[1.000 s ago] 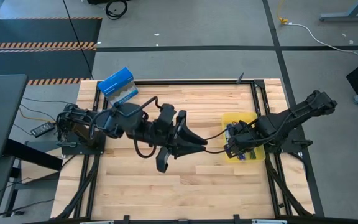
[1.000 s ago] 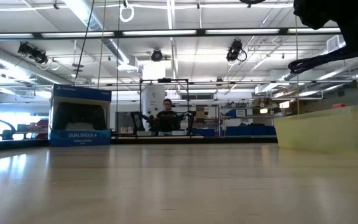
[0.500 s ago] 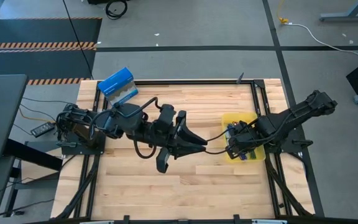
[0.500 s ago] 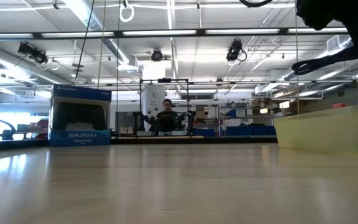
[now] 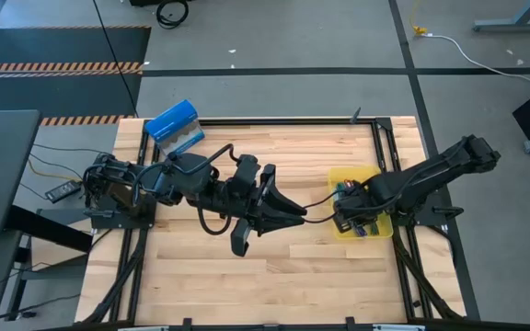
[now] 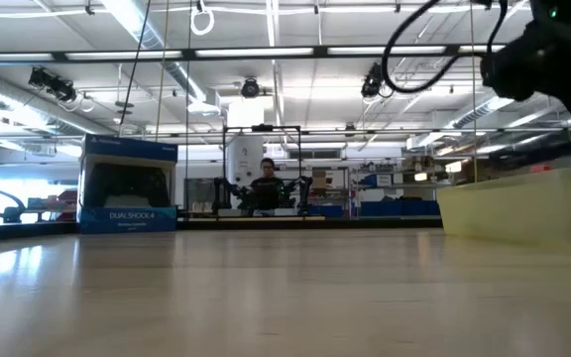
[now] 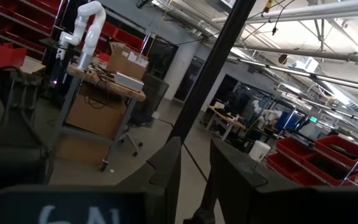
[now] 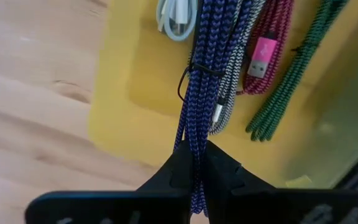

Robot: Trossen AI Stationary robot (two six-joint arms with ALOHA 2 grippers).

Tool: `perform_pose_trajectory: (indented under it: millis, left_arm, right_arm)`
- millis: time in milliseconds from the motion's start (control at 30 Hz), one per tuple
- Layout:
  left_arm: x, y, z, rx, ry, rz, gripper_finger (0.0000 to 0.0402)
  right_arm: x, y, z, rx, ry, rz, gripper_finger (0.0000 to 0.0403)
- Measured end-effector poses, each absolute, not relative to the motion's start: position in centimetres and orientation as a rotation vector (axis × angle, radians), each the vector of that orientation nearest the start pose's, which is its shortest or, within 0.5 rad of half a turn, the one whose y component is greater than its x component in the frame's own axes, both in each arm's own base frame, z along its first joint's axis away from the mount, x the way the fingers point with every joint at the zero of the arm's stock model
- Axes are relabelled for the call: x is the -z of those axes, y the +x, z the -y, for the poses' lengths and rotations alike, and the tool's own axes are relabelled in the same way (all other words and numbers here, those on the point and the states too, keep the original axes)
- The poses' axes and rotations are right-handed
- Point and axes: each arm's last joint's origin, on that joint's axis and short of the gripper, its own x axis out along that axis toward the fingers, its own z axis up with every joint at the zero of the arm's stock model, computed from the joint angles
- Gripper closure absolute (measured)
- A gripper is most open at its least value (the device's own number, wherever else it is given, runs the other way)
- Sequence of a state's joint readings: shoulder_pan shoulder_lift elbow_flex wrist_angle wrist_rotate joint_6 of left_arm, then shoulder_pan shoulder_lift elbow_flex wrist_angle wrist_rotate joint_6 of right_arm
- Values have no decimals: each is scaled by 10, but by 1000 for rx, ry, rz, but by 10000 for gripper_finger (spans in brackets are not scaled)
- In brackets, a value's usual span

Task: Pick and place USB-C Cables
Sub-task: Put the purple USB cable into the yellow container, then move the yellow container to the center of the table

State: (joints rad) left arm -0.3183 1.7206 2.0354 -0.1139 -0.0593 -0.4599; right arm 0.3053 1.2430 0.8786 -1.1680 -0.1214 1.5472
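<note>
Right gripper point(image 8: 194, 163) clamped on purple cable point(image 8: 201, 74) over yellow tray point(image 8: 129, 81); neighbouring grey cable point(image 8: 229, 87) may snag, apparently touching. Left gripper point(image 7: 194, 168) slightly apart, idle beside tray.

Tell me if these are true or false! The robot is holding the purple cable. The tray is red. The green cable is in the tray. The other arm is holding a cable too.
1. The right gripper holds the purple cable. True.
2. The tray is red. False: it is yellow.
3. The green cable lies in the tray. True.
4. The left gripper holds a cable too. False: it is empty, over the table's middle.
</note>
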Motion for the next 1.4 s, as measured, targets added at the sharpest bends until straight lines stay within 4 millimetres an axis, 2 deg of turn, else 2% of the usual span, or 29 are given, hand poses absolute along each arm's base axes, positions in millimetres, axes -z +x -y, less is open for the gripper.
perform_pose_trajectory:
  millis: [167, 467, 633, 867, 1000, 1133, 1267, 1400]
  left_arm:
    - [-517, 350, 114, 300, -496, 134, 308]
    - [-516, 351, 114, 298, -495, 129, 308]
    - [-513, 352, 111, 284, -488, 102, 308]
    - [-509, 356, 100, 224, -478, 72, 308]
    - [-504, 358, 93, 163, -416, 28, 308]
    - [-496, 347, 85, -4, -333, -90, 308]
    - [-502, 328, 76, -61, -250, -132, 308]
    - [-510, 312, 67, -75, -216, -141, 308]
  right_arm:
    - [-210, 178, -56, 892, 1064, -1407, 385]
    - [-201, 180, -41, 944, 1072, -1355, 365]
    - [-199, 181, -32, 987, 1086, -1321, 330]
    - [-205, 182, -32, 940, 1050, -1330, 253]
    - [-221, 184, -35, 836, 1024, -1299, 214]
    - [-255, 186, -41, 713, 969, -1169, 192]
    - [-293, 187, -46, 608, 870, -1007, 190]
    - [-323, 190, -50, 465, 726, -942, 199]
